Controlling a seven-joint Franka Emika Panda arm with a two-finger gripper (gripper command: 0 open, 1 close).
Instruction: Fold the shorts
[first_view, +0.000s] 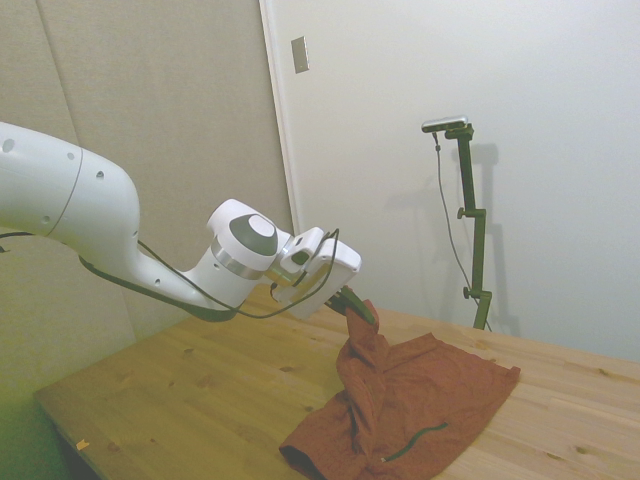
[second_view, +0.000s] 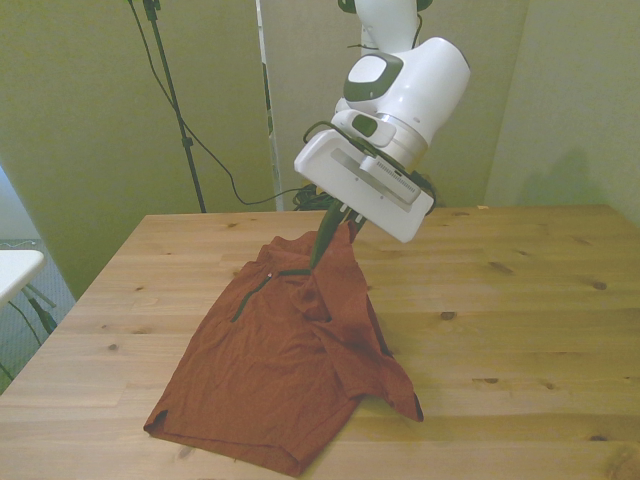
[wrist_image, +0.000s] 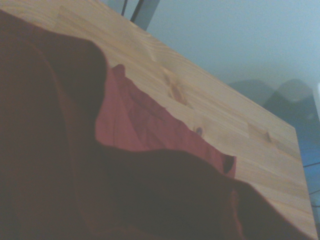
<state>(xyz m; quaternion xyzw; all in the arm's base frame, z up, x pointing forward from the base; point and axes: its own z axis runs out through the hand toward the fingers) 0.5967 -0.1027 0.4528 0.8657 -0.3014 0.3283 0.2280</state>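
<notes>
The rust-orange shorts (first_view: 420, 395) lie wrinkled on the wooden table (first_view: 190, 390), with one edge pulled up into a peak. My gripper (first_view: 357, 306) is tilted over that peak and shut on the raised fabric. In the front view the shorts (second_view: 285, 350) spread from the lifted corner under the gripper (second_view: 335, 232) toward the near left edge, a dark drawstring showing near the top. The wrist view is filled with blurred red cloth of the shorts (wrist_image: 135, 125) hanging close to the lens, with table wood beyond it.
Bare wood of the table (second_view: 520, 300) stretches to the front view's right of the garment. A wall and a door frame (first_view: 280, 130) stand behind the table in the side view.
</notes>
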